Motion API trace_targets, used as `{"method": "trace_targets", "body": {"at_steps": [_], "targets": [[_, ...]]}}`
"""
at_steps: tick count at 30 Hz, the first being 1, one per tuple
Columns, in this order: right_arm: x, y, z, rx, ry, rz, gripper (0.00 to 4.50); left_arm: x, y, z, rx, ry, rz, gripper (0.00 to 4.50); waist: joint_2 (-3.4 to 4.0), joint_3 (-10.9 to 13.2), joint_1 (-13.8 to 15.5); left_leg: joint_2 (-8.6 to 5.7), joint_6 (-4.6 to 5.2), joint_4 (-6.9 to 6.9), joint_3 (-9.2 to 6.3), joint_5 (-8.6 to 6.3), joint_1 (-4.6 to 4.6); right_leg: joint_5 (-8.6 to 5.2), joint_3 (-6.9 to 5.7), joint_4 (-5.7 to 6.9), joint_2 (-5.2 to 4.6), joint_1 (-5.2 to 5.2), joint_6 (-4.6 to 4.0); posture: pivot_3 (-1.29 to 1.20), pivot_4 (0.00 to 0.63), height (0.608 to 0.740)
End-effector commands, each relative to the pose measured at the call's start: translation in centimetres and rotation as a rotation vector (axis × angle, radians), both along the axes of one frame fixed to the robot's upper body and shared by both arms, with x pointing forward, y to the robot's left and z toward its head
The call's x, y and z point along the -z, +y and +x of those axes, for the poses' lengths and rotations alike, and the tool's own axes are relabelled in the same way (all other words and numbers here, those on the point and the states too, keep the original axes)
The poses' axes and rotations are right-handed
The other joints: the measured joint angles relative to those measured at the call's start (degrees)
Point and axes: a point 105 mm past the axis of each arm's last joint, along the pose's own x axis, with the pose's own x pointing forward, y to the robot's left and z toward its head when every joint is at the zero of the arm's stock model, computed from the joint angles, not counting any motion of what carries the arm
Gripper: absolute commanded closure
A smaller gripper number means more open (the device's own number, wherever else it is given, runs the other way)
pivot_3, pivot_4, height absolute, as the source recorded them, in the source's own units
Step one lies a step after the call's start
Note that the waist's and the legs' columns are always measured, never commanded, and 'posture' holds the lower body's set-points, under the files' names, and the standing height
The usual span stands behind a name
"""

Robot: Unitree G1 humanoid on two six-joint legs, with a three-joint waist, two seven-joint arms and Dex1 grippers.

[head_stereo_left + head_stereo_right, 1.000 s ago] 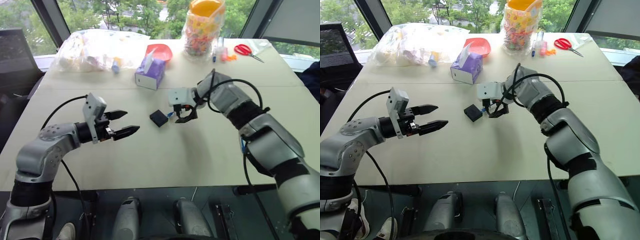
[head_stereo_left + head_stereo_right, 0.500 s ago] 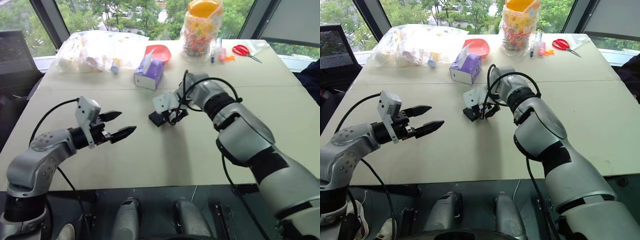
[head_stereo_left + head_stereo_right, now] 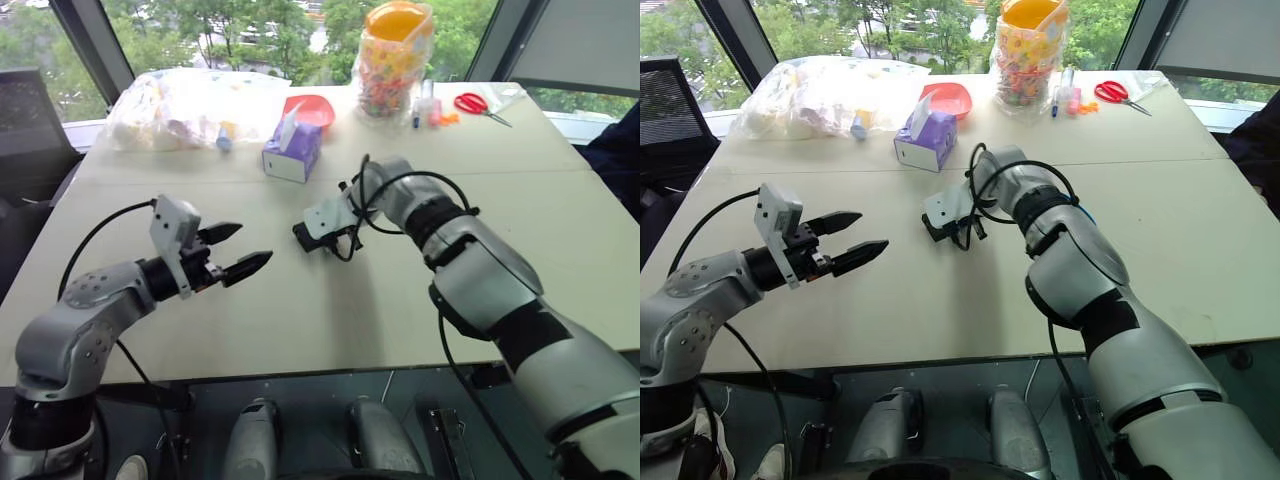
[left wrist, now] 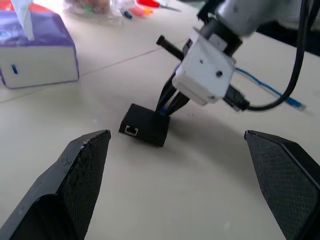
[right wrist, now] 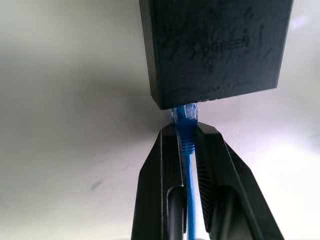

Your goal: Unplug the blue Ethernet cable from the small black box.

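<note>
At the far side of the surface [image 3: 330,330] stands a tall clear jar [image 3: 397,62] with a yellow lid, full of small colourful things. Next to it is a red bowl [image 3: 312,106]; what is in it cannot be seen. A big clear bag [image 3: 190,100] lies further left with small things inside that are too blurry to name. A purple tissue box [image 3: 292,152] sits in front of the bowl, and a white tissue pokes out of its top. Red scissors [image 3: 476,103] lie on the far right.

The small black box [image 4: 145,124] lies flat near the middle of the surface, with nothing on top of it. The blue Ethernet cable [image 5: 187,150] is still plugged into one side of the box. On another side there is an open port.

The right gripper [image 5: 186,135] points down at the box. Its two black fingers [image 5: 167,170] are pressed together on the blue cable, pinching it just behind the plug. The fingertips are right beside the edge of the box. Behind the gripper, the rest of the blue cable runs away across the surface.

The left gripper [image 3: 243,250] hangs above the surface to the left of the box, well apart from it. Its fingers [image 4: 75,185] are spread wide and hold nothing. The box lies out ahead of them, between the two tips in the left wrist view.
</note>
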Motion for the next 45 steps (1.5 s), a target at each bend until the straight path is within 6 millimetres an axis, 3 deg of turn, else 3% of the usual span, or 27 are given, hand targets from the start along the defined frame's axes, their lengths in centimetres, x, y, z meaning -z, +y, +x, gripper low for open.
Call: {"method": "trace_targets", "body": {"at_steps": [1, 6, 8, 10, 13, 17, 26, 35, 38, 45], "targets": [[-2.6, -0.3, 0.6, -0.015, -0.187, 0.252, 4.46, -1.3, -0.3, 0.9, -0.005, -0.048, -0.044, 0.0, -0.01, 0.0, 0.07, -0.02, 0.0, 0.0, 0.02, 0.0, 0.0, 0.0, 0.03, -0.01, -0.01, 0.01, 0.01, 0.0, 0.15, 0.735], [-4.3, -3.4, 0.1, 0.104, -0.543, 0.453, 4.46, -2.0, -1.3, 1.9, 0.021, -0.022, -0.138, 0.0, -0.02, 0.02, 0.13, -0.04, 0.01, -0.12, 0.05, 0.0, -0.18, 0.06, 0.08, -0.08, -0.03, -0.15, 0.24, 0.0, 0.15, 0.735], [-6.1, -4.5, -1.9, 0.18, -0.787, 0.592, 4.46, -2.0, -2.2, 2.6, 0.059, -0.006, -0.142, 0.0, -0.03, 0.01, 0.19, -0.02, 0.0, -0.16, 0.01, 0.0, -0.26, 0.01, 0.07, -0.06, 0.01, -0.24, 0.27, 0.0, 0.15, 0.735], [-7.1, -5.1, -4.0, 0.205, -0.951, 0.603, 4.46, -2.1, -3.0, 3.1, 0.096, 0.002, -0.147, 0.0, -0.02, 0.02, 0.04, -0.03, -0.01, -0.18, -0.01, 0.01, -0.29, -0.06, 0.09, 0.04, 0.04, -0.33, 0.3, 0.0, 0.15, 0.735], [-8.0, -4.2, -6.3, 0.164, -1.088, 0.585, 4.46, -2.5, -3.9, 4.0, 0.137, 0.008, -0.149, 0.0, -0.02, 0.02, -0.17, -0.05, -0.05, -0.1, 0.01, 0.03, -0.34, -0.06, 0.11, 0.11, 0.05, -0.4, 0.31, 0.0, 0.15, 0.735], [-8.1, -3.8, -7.5, 0.161, -1.13, 0.585, 4.46, -2.9, -4.9, 4.9, 0.171, -0.002, -0.142, 0.0, -0.04, 0.01, -0.03, -0.06, -0.07, 0.05, 0.0, 0.06, -0.25, -0.08, 0.12, 0.11, 0.06, -0.29, 0.26, 0.0, 0.15, 0.735], [-6.4, -2.3, -8.7, 0.09, -1.068, 0.542, 4.46, -4.5, -7.0, 4.7, 0.29, -0.047, -0.151, 0.0, -0.09, 0.03, 0.23, -0.09, -0.03, 0.04, -0.02, 0.06, -0.26, -0.09, 0.12, 0.07, 0.04, -0.2, 0.28, 0.0, 0.15, 0.735], [-6.2, -1.8, -9.0, 0.036, -1.055, 0.522, 4.46, -3.9, -7.8, 4.7, 0.307, -0.074, -0.113, 0.0, -0.1, 0.03, 0.12, -0.09, -0.03, 0.02, -0.05, 0.06, -0.26, -0.09, 0.11, 0.07, 0.05, -0.2, 0.29, 0.0, 0.15, 0.735], [-6.0, -1.5, -9.2, 0.023, -1.044, 0.522, 4.5, -3.4, -8.1, 4.6, 0.319, -0.096, -0.068, 0.85, -0.1, 0.03, 0.18, -0.09, -0.03, 0.02, -0.05, 0.06, -0.26, -0.09, 0.11, 0.07, 0.05, -0.2, 0.29, 0.0, 0.15, 0.735], [-6.6, -1.5, -9.2, 0.02, -1.055, 0.526, 4.5, -2.4, -8.1, 4.5, 0.329, -0.088, -0.029, 3.62, -0.11, 0.04, 0.14, -0.09, -0.03, 0.02, -0.05, 0.06, -0.26, -0.1, 0.11, 0.07, 0.05, -0.2, 0.27, 0.0, 0.15, 0.735]]}}
